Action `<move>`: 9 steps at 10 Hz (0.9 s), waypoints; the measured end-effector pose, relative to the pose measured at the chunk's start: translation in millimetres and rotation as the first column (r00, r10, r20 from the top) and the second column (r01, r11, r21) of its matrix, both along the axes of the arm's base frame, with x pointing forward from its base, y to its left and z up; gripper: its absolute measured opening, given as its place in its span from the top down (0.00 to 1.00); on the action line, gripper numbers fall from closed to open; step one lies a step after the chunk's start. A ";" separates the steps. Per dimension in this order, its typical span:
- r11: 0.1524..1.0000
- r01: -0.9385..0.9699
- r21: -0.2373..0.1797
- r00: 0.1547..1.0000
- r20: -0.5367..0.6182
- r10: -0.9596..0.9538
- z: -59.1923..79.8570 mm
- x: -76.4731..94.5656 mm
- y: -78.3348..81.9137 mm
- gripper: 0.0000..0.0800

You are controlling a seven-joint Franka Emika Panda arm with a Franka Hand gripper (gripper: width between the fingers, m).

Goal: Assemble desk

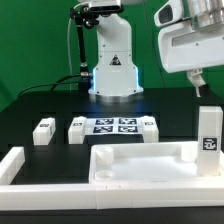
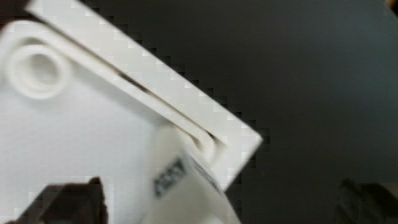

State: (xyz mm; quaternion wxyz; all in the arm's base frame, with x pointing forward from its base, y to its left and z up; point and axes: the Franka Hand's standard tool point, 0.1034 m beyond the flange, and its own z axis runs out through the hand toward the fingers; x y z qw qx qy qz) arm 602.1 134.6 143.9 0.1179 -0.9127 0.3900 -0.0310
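Tabletop (image 1: 140, 165) white, rimmed, lying flat; tagged leg (image 1: 208, 130) upright in its corner; gripper (image 1: 197, 84) spread, empty.

A corner of the white tabletop panel (image 2: 89, 130) fills much of the picture, its raised rim (image 2: 160, 85) running diagonally to a rounded corner. 1 round socket (image 2: 36, 66) sits just inside the rim. In the corner, a tagged white piece (image 2: 169, 180) shows black marks (too blurred to read). The gripper (image 2: 214, 205) appears as 2 dark fingertips (image 2: 63, 205), spread well apart, above the black counter (image 2: 302, 60).
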 end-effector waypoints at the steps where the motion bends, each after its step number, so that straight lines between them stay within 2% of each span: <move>1: 0.995 -0.097 -0.022 0.995 0.016 0.097 -3.2 -18.1 -4.7 0.19; 3: 0.947 -0.314 -0.072 0.948 0.025 0.317 -14.8 -45.2 -21.6 0.19; 4: 0.932 -0.354 -0.082 0.934 0.026 0.357 -18.4 -50.2 -23.9 0.19; 7: 0.858 -0.501 -0.117 0.860 0.043 0.508 -17.7 -48.3 -24.3 0.19; 9: 0.775 -0.614 -0.146 0.779 0.044 0.626 -20.5 -50.4 -26.9 0.19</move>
